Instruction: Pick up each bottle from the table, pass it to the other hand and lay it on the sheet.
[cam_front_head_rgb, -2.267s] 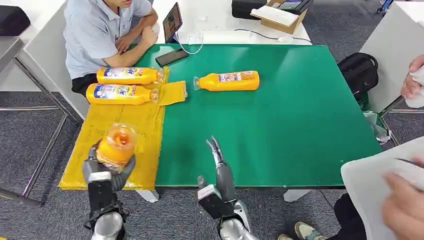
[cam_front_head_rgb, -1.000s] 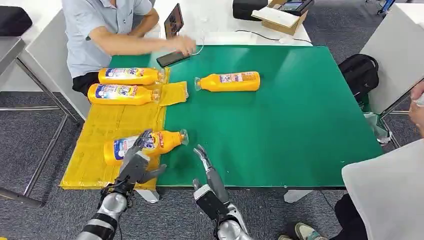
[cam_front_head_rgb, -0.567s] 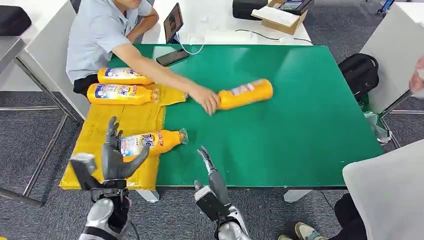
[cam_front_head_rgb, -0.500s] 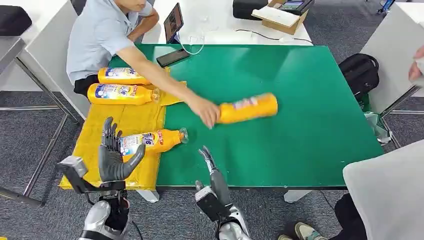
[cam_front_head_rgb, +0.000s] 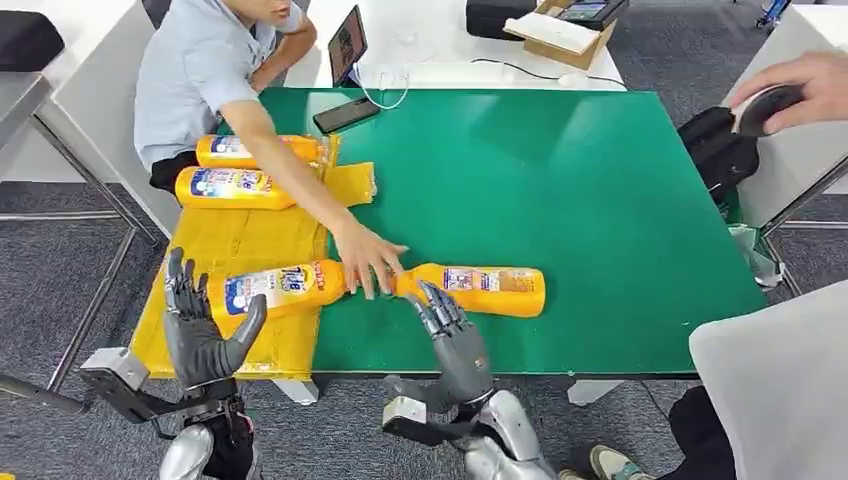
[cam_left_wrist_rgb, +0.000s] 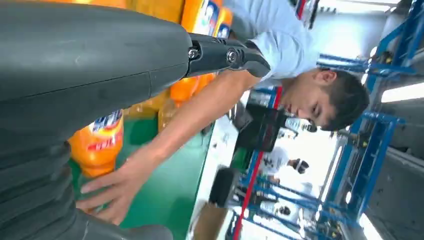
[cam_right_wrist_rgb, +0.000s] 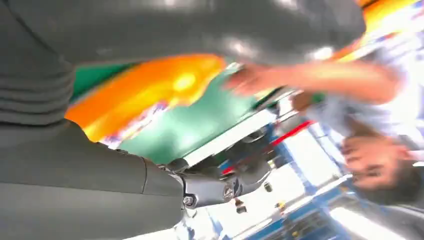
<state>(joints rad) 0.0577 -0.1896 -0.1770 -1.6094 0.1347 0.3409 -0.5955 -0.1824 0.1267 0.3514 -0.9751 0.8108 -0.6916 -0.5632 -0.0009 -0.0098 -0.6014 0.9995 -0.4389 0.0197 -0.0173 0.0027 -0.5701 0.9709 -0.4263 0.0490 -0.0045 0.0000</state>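
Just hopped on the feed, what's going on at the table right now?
Three orange bottles lie on the yellow sheet: two at its far end, one at the near end. A seated person's hand rests at the neck of a fourth bottle lying on the green table. The right hand is open, reaching toward that bottle. The left hand is open, raised and empty.

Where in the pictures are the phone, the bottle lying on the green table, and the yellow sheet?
phone (cam_front_head_rgb: 343, 115): head view, middle of its dark screen.
bottle on the green table (cam_front_head_rgb: 485, 290): head view, orange body beside the label.
yellow sheet (cam_front_head_rgb: 250, 240): head view, bare part between the bottles.
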